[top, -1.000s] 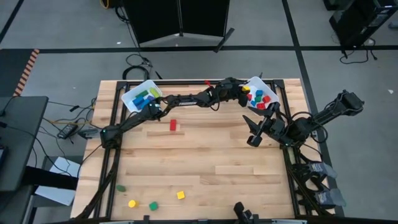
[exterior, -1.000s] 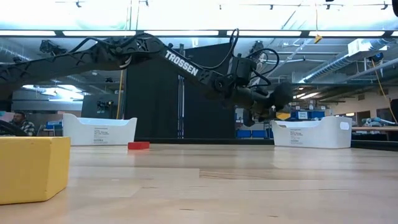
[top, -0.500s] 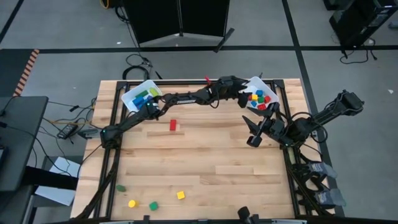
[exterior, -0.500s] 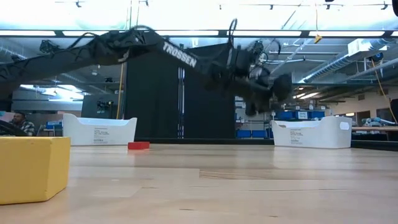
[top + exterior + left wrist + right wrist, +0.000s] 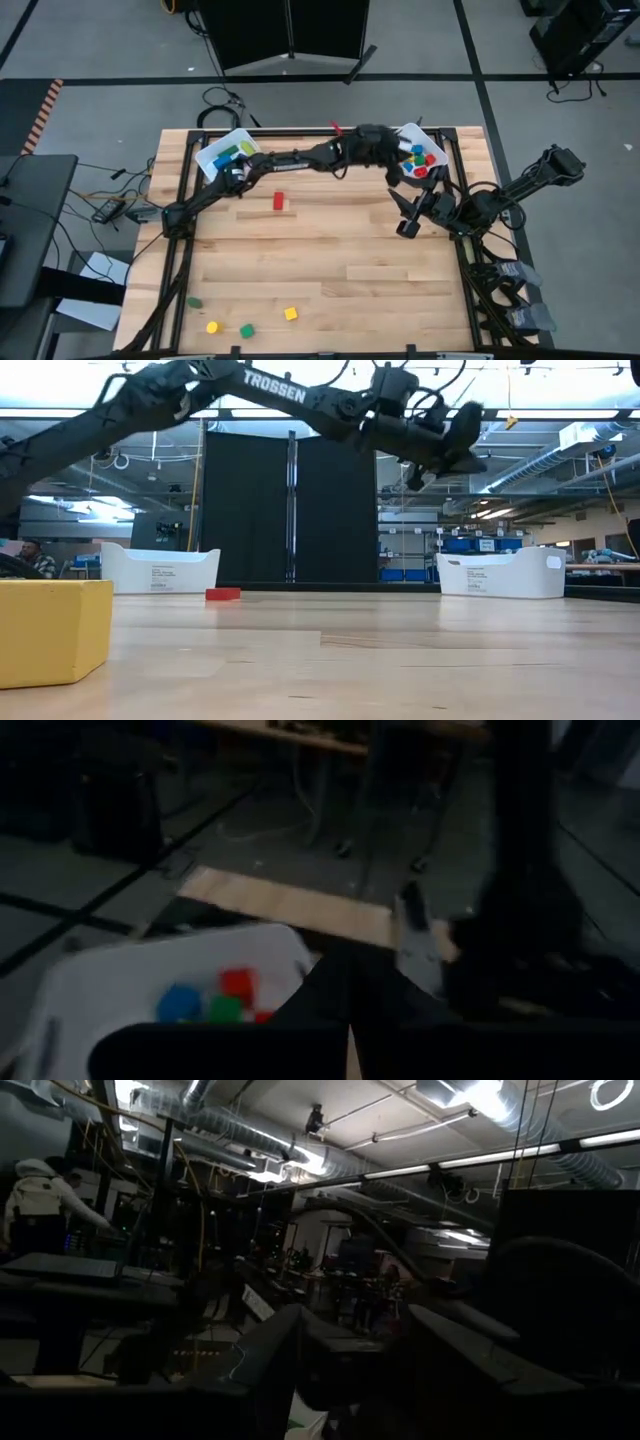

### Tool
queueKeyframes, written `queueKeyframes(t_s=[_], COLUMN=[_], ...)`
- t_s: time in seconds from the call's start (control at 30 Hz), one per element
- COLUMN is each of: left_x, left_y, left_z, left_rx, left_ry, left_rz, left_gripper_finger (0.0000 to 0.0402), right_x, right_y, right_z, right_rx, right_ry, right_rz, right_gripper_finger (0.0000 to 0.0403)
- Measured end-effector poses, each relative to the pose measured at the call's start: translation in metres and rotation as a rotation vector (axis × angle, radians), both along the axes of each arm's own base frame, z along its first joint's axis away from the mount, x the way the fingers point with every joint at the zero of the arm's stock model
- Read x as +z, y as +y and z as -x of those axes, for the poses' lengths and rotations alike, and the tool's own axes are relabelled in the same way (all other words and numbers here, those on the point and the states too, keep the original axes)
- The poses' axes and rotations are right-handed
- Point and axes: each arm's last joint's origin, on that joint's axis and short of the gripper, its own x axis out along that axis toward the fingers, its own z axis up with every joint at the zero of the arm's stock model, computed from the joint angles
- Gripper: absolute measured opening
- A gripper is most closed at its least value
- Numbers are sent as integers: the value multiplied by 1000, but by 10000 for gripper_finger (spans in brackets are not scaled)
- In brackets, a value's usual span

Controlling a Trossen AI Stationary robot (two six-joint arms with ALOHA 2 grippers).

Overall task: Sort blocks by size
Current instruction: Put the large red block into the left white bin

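Up high, the left gripper [image 5: 392, 150] hangs beside the right-hand white bin [image 5: 437, 146] of small cubes [image 5: 420, 160]; I can't tell its finger state. Right gripper [image 5: 404, 227] waits near the table's right edge, fingers apart and empty. Red block [image 5: 279, 201] lies mid-table; four blocks [image 5: 241, 324] sit near the front edge.

The left arm stretches far right, its gripper [image 5: 392, 158] raised high. The right gripper [image 5: 404, 212] hangs, fingers parted, at the right.
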Motion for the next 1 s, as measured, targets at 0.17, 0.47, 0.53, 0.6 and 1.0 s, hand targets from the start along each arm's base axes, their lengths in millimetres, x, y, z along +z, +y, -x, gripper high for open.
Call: queueKeyframes(t_s=[0.17, 0.47, 0.53, 0.6, 1.0], left_x=[-13, -12, -3, 1, 5], left_y=[-25, -61, -73, -87, -140], left_z=[24, 169, 201, 230, 341], left_rx=[61, 75, 80, 98, 124], left_ry=[-14, -112, -134, -143, -117], left_rz=[-41, 51, 63, 62, 116], left_gripper_finger=[3, 1, 2, 2, 3], right_x=[-1, -13, -23, -32, -63], right_y=[2, -11, -19, -27, -43], right_z=[0, -17, -29, -43, -153], right_rx=[18, -9, 18, 60, 198], right_ry=[5, 41, 60, 104, 387], right_rz=[-11, -40, -81, -126, -265], right_gripper_finger=[190, 187, 184, 181, 200])
